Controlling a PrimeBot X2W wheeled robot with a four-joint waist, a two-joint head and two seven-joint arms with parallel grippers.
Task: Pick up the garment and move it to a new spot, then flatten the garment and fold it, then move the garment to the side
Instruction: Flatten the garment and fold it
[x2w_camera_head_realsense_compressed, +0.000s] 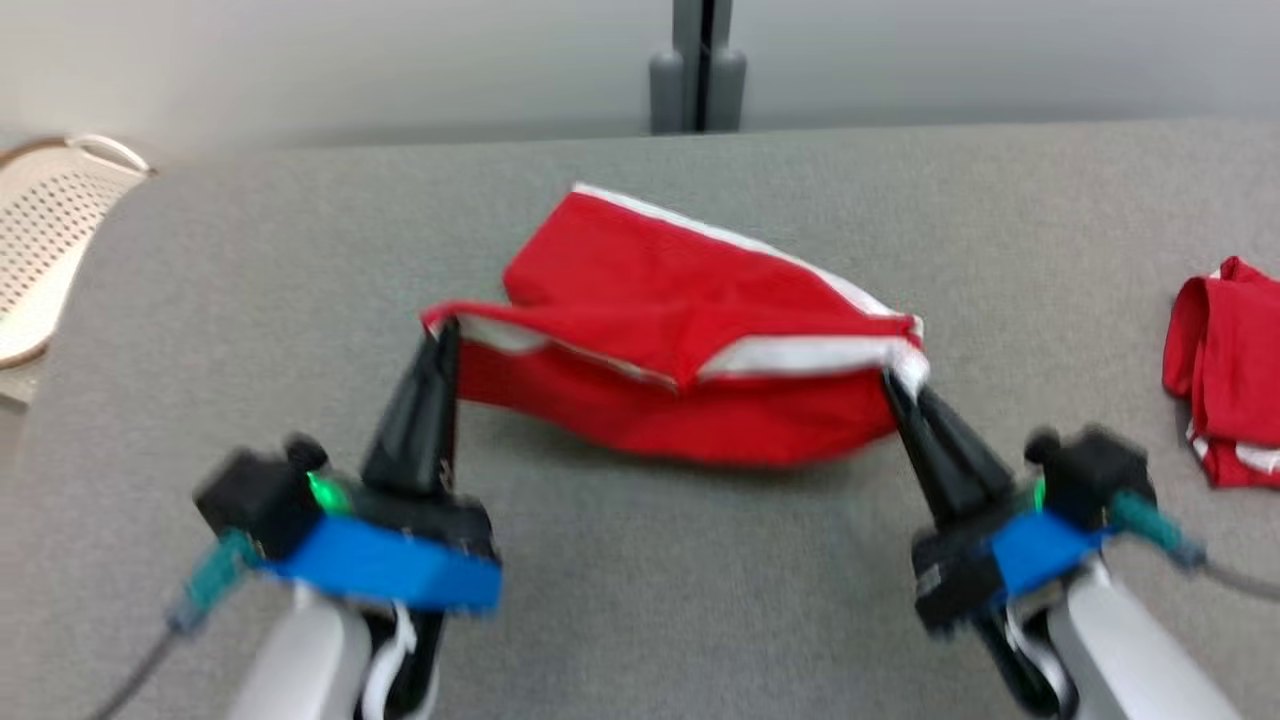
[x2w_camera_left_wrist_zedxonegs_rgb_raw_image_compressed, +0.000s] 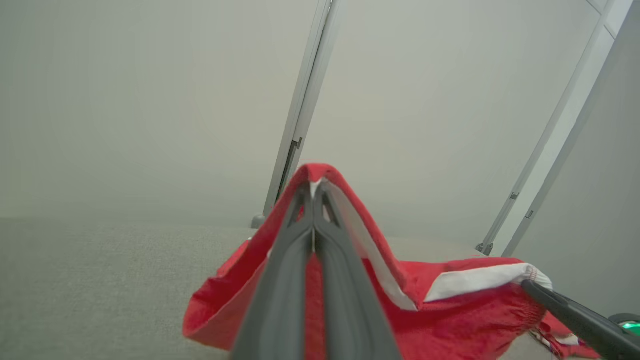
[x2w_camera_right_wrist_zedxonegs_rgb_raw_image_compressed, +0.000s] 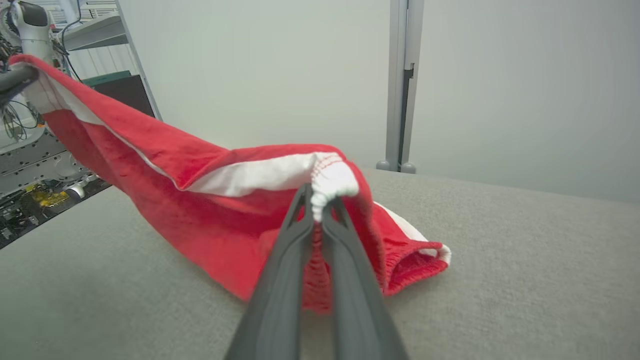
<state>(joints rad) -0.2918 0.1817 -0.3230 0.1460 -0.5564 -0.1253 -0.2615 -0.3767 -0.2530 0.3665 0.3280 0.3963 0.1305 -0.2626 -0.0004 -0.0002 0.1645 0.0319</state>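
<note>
The garment (x2w_camera_head_realsense_compressed: 680, 330) is red cloth with white trim, stretched above the grey table between both grippers. My left gripper (x2w_camera_head_realsense_compressed: 443, 330) is shut on its left corner, and my right gripper (x2w_camera_head_realsense_compressed: 893, 378) is shut on the white-banded right corner. The cloth sags in the middle and its far end rests on the table. In the left wrist view the fingers (x2w_camera_left_wrist_zedxonegs_rgb_raw_image_compressed: 280, 280) pinch a red peak of the garment (x2w_camera_left_wrist_zedxonegs_rgb_raw_image_compressed: 450, 320), with the right gripper's dark finger (x2w_camera_left_wrist_zedxonegs_rgb_raw_image_compressed: 575, 315) at lower right. In the right wrist view the gripper (x2w_camera_right_wrist_zedxonegs_rgb_raw_image_compressed: 316, 205) clamps the white hem of the garment (x2w_camera_right_wrist_zedxonegs_rgb_raw_image_compressed: 200, 210).
A second red garment (x2w_camera_head_realsense_compressed: 1225, 370) lies bunched at the table's right edge. A perforated white basket (x2w_camera_head_realsense_compressed: 45, 240) stands off the table's left side. A grey post (x2w_camera_head_realsense_compressed: 697, 65) rises behind the far edge. The grey table (x2w_camera_head_realsense_compressed: 700, 600) stretches between my arms.
</note>
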